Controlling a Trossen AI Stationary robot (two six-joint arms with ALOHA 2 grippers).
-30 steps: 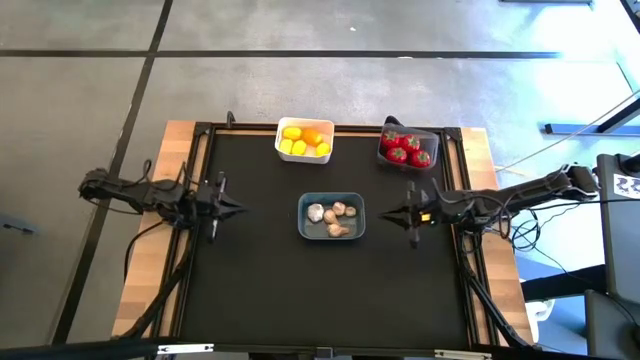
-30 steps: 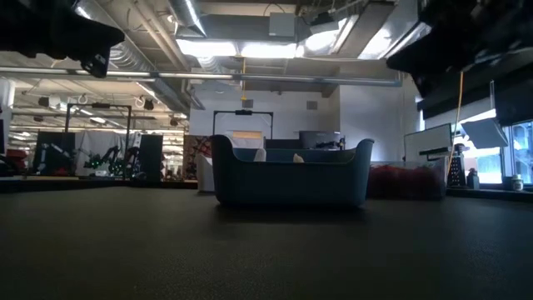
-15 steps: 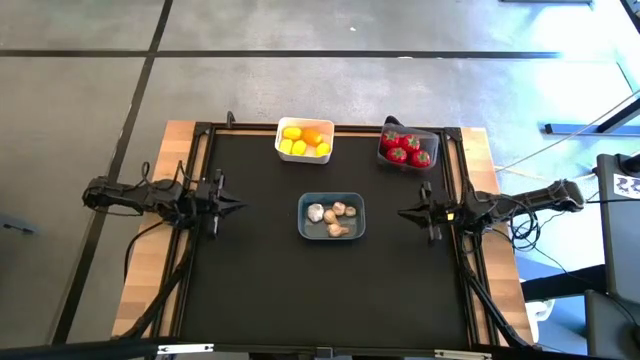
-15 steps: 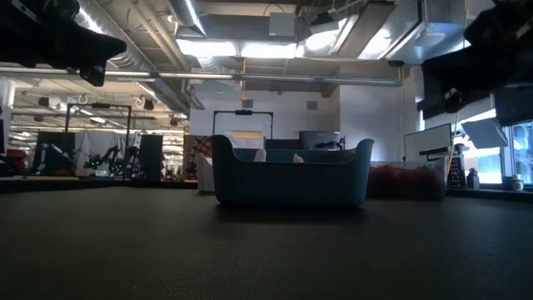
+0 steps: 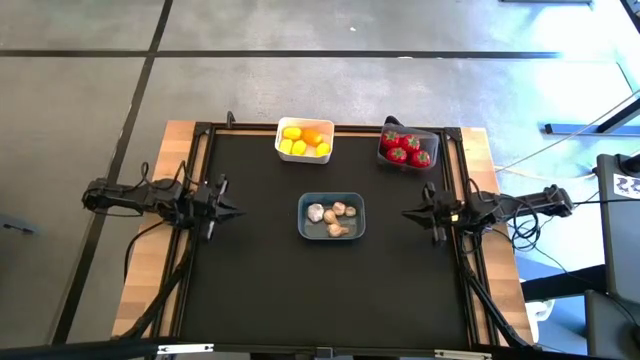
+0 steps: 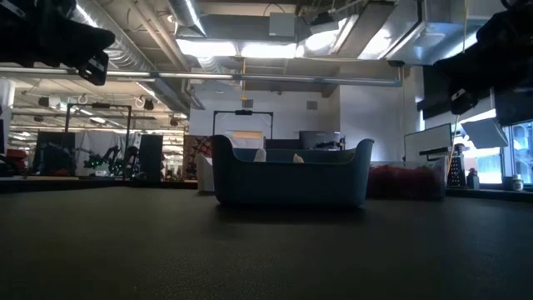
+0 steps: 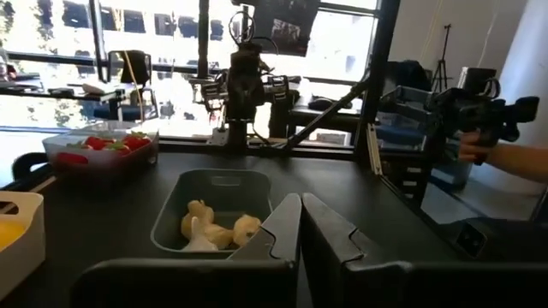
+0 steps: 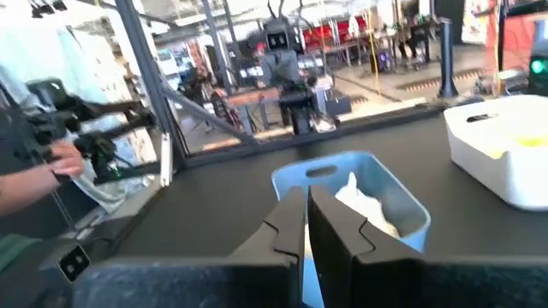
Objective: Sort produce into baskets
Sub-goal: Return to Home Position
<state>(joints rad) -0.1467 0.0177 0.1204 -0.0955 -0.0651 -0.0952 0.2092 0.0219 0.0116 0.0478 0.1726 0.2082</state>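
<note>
The left end effector (image 5: 232, 210), clenched and empty, faced the blue-grey plastic bin (image 5: 300, 218) of whitish garlic bulbs (image 5: 316, 212); the right end effector (image 5: 407, 214) beyond it was clenched too. Any low sweep homeward might nudge that bin.

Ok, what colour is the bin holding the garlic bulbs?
Blue-grey. The bin shows it best in the right wrist view.

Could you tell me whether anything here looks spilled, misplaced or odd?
Nothing stands out: yellow and orange toy pieces lie in the white bin, red ones the dark grey bin, whitish garlic bulbs the blue-grey bin.
</note>
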